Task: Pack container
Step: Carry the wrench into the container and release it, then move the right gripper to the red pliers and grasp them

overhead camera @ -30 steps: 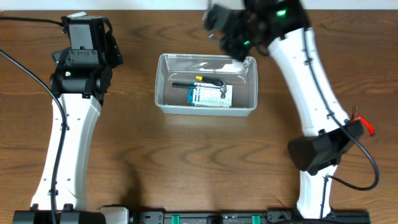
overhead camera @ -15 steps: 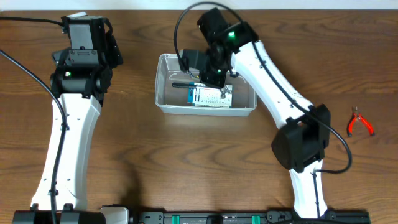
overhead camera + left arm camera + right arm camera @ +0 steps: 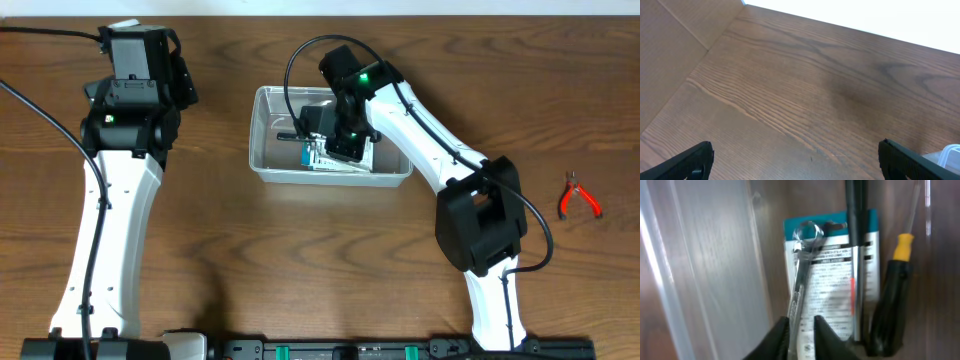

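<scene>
Reaching inside the container (image 3: 300, 176), the right end effector (image 3: 801, 330) releases a wrench (image 3: 800, 275); left of the container, the left end effector (image 3: 797, 162) gapes apart.

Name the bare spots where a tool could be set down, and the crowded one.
Bare: table between the arms, before the bin; also between right arm and pliers. Crowded: the bin's middle, under the right end effector.

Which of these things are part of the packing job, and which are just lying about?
In the job: container, with box, screwdriver and wrench inside; right gripper, releasing the wrench.
Lying about: pliers on the table, perhaps awaiting packing; left gripper, open, idle.
</scene>
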